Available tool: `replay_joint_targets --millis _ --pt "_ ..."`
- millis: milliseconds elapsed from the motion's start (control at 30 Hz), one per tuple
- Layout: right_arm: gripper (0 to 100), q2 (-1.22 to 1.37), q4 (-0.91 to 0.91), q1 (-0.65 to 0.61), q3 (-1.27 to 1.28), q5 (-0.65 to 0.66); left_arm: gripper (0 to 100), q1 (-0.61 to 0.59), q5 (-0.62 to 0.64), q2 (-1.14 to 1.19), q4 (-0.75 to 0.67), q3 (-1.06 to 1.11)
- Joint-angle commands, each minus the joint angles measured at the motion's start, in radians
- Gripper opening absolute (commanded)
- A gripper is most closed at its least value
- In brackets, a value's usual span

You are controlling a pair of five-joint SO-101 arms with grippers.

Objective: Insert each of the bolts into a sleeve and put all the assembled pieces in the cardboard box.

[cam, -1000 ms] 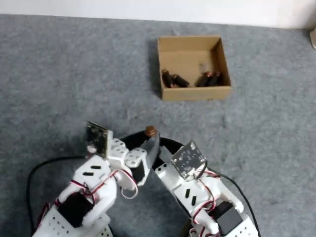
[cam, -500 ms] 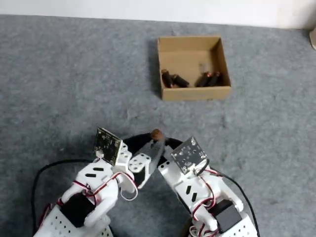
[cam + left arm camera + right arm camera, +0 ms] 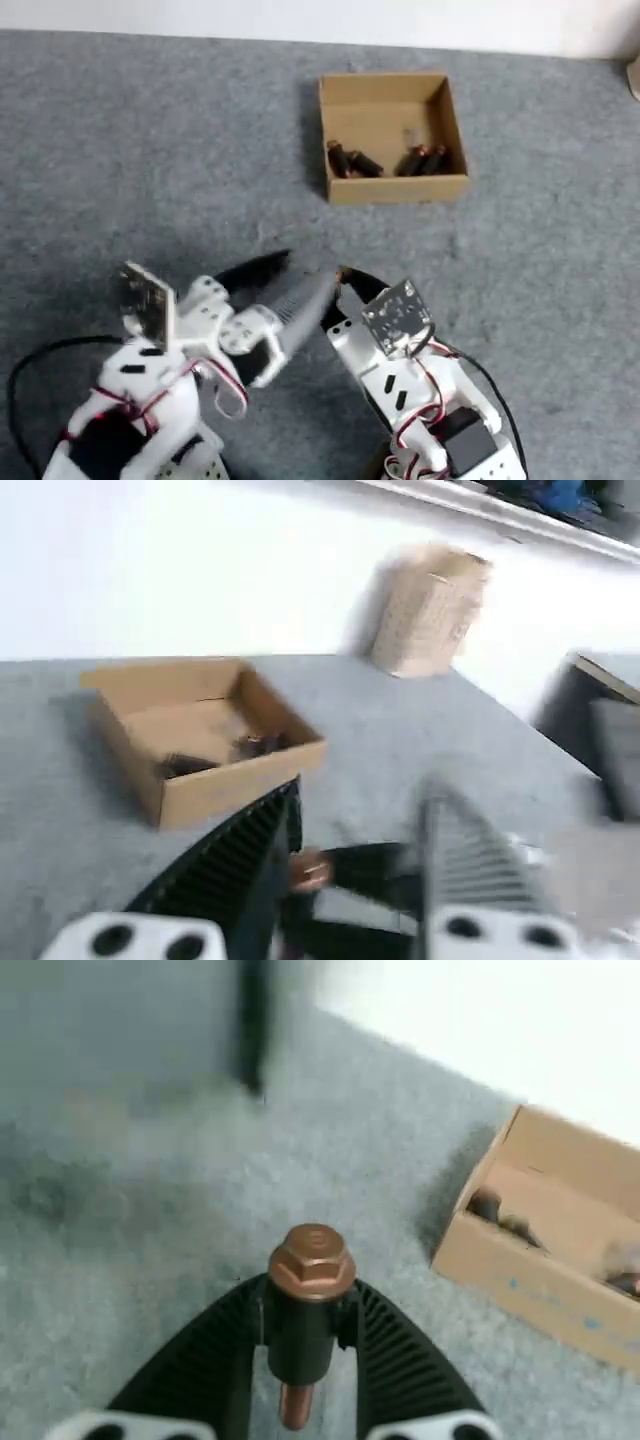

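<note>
Right wrist view: the right claw (image 3: 305, 1305) pinches a black sleeve (image 3: 300, 1335) with a copper bolt (image 3: 312, 1258) pushed through it. High view: the left claw (image 3: 308, 268), spread wide, sits just beside it near 6 o'clock. The cardboard box (image 3: 397, 189), toward 12 o'clock, holds several assembled pieces (image 3: 350, 161).

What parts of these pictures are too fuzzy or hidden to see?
High view: the pieces in the box are too small to count.
High view: blur smears the left gripper.
Right wrist view: the sleeve in the right gripper hides the middle of the bolt.
Left wrist view: blur hides what is in the box.
</note>
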Motion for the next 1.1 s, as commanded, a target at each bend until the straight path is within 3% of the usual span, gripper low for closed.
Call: replay_joint_targets --millis 0,100,267,400,533,767,1067 --pt "0.4 -0.007 -0.002 0.028 -0.018 0.006 0 -0.185 0.002 0.015 0.101 0.053" --pt "0.4 -0.007 -0.008 0.064 0.007 0.008 2 -0.317 -0.081 0.015 -0.040 0.236" --pt "0.4 0.004 -0.038 0.084 0.007 0.057 1 -0.409 0.034 0.016 -0.419 0.472" --pt "0.4 0.064 -0.189 0.154 -0.002 0.074 1 -0.414 0.040 0.016 -0.451 0.486" --pt "0.4 0.412 -0.334 0.257 -0.186 0.077 1 -0.407 0.040 0.016 -0.451 0.493" --pt "0.4 1.385 -0.398 0.383 -0.937 0.072 1 -0.397 0.040 0.016 -0.451 0.498" --pt "0.6 2.371 0.096 0.516 -2.140 0.061 1 -0.395 0.040 0.016 -0.457 0.516"
